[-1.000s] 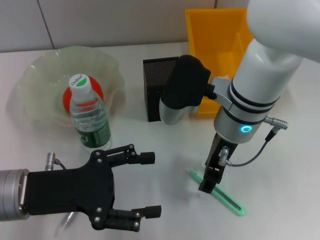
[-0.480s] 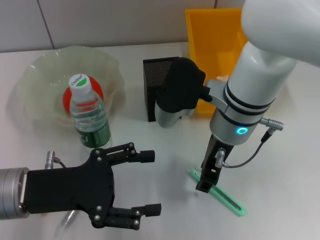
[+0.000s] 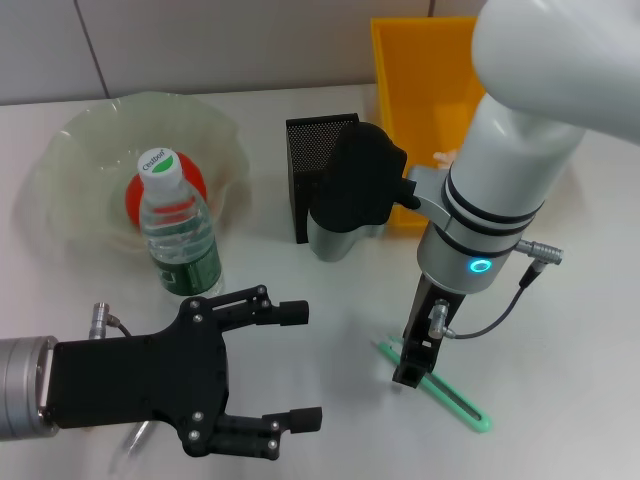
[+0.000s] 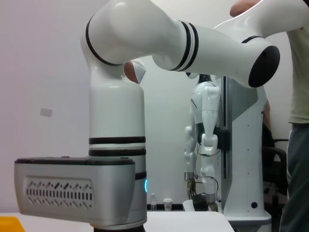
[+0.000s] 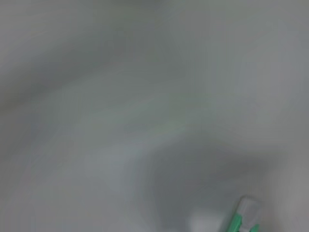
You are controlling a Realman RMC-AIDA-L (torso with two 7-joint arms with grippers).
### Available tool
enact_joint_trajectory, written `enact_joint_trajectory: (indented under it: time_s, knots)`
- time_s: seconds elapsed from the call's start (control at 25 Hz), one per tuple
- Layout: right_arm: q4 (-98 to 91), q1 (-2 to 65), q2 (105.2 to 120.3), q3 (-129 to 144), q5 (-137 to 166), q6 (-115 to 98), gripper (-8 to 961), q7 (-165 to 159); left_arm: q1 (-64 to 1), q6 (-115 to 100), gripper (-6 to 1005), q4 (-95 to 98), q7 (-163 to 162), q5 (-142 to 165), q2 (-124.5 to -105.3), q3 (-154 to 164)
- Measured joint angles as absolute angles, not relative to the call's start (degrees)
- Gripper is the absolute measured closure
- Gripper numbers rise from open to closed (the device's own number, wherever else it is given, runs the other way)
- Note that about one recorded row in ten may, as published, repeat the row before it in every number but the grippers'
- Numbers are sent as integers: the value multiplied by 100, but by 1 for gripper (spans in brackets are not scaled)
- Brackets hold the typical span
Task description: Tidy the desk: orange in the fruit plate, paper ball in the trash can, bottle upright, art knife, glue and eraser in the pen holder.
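Observation:
A green art knife point(image 3: 452, 396) lies flat on the white desk, and its tip also shows in the right wrist view as the art knife point(image 5: 243, 217). My right gripper point(image 3: 410, 372) points straight down onto the knife's left end. Near the front left, my left gripper point(image 3: 302, 367) hovers open and holds nothing. The bottle point(image 3: 181, 243) stands upright in front of the fruit plate point(image 3: 70, 160). The orange point(image 3: 150, 193) rests in that plate, partly behind the bottle. The black mesh pen holder point(image 3: 313, 165) is partly covered by my right wrist. Glue and eraser are out of view.
A yellow bin point(image 3: 425, 85) stands at the back right, behind my right arm, with a small white scrap point(image 3: 440, 155) inside. The left wrist view shows mostly my right arm point(image 4: 116, 121) and the room beyond it.
My right arm has shifted slightly left and a little lower over the knife's left end. The knife, bottle and left gripper have not moved.

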State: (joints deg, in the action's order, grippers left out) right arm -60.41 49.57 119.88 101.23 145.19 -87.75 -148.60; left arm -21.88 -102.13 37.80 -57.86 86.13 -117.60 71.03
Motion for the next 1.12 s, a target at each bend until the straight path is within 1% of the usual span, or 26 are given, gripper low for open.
enact_joint_trajectory:
  time_s: [0.36,0.56,0.8,1.12]
  knots:
    - [-5990,4976,11989,10195,14512,-8738,430,-14862,-2209,-10193,134,3766,-5783,8613,-11760,7094]
    - [-5968,4975,11989,10195,14510,-8720,545,-14862,-2213,-10173,134,3775,-5783,8613,-11768,7092]
    - [-5956,4978,11988,10195,14511,-8708,544,-14870,-2215,-10149,134,3779,-5783,8613,-11768,7098]
    - [-5950,4983,11989,10196,14524,-8699,631,-14940,-2215,-10142,134,3787,-5783,8613,-11777,7107]
